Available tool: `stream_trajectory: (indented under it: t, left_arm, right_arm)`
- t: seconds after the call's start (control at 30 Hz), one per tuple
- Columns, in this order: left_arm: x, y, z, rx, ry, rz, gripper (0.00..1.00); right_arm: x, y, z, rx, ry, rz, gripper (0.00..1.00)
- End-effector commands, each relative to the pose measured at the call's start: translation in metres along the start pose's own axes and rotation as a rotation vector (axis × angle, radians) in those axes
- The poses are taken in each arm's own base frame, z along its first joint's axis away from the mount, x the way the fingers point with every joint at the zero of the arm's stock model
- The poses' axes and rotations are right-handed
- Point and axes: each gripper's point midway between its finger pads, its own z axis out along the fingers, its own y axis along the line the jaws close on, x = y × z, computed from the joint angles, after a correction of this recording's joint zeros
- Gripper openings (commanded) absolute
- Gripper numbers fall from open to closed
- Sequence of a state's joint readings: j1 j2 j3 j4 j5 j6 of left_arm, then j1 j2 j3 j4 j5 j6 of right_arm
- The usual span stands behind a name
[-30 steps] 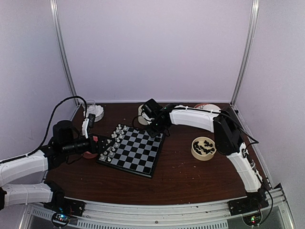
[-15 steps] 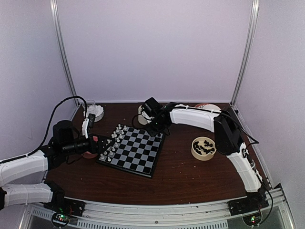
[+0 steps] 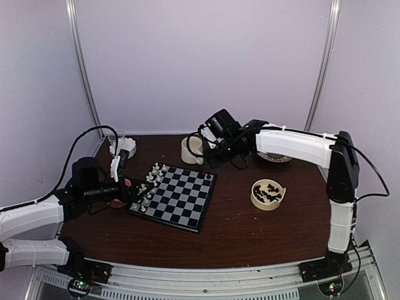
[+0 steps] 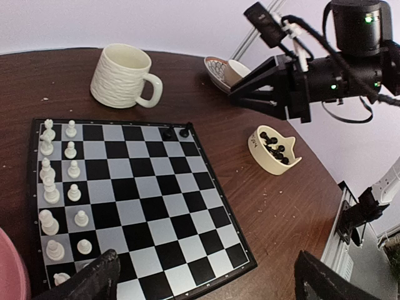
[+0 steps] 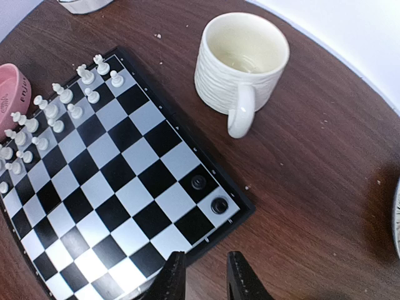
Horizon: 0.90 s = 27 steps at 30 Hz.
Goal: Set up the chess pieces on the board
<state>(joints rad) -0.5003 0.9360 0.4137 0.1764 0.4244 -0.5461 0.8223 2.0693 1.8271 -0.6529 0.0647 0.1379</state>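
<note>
Start with the worktop (image 3: 237, 231), dark wood with everything spread across it. In the middle lies the board (image 3: 181, 200), set at a slant. Its left side carries two ranks of white pieces (image 4: 62, 181), and the side facing them is nearly bare.

Left claw (image 4: 206, 262) hovers well above the board's near-left edge, spread as wide as it goes and holding nothing. Right claw (image 5: 205, 259) hangs above the worktop just off the board's far corner, close to the mug (image 3: 190, 150). Its fingers are a narrow gap apart with nothing between them.

Over on the right, well apart from the board, is the cream bowl (image 3: 265, 205) with a heap of black pieces (image 4: 275, 145). Only two black pieces (image 5: 219, 205) are on the board, on neighbouring squares in that far corner.

So this looks like a fetch run for the right arm. It should lift clear of the mug handle first, then swing across to the bowl. There it should open a little wider and single out one piece from the heap, not a cluster, pinching it near the head so it hangs upright. On the way back, approach from straight above. A square next to the two already set is likely the target, so lower slowly and release only once the base is flat, or the neighbours could topple.
</note>
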Motion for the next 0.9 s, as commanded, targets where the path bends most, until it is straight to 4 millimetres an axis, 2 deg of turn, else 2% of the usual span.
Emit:
stream_trajectory:
  t: [0.0,0.17,0.27,0.5,0.63,0.87]
  left_arm:
    - [-0.011,-0.021,0.009,0.041,-0.005,0.081,0.98]
    - [0.003,-0.038,0.026,0.045,0.064,0.159,0.97]
    - [0.011,-0.043,0.035,0.038,0.101,0.199,0.98]
    - [0.019,-0.047,0.044,0.034,0.132,0.222,0.97]
    - [0.019,-0.051,0.043,0.026,0.126,0.242,0.98]
    - [0.017,-0.053,0.040,0.016,0.107,0.250,0.98]
  right_arm:
    - [0.022,-0.018,-0.034,0.041,-0.027,0.041,0.25]
    - [0.063,-0.042,-0.055,0.096,0.002,0.107,0.24]
    - [0.083,-0.065,-0.062,0.169,0.006,0.144,0.24]
    - [0.138,-0.116,-0.040,0.223,0.105,0.321,0.21]
    - [0.153,-0.129,-0.031,0.235,0.147,0.364,0.21]
    - [0.165,-0.149,-0.034,0.337,0.158,0.383,0.21]
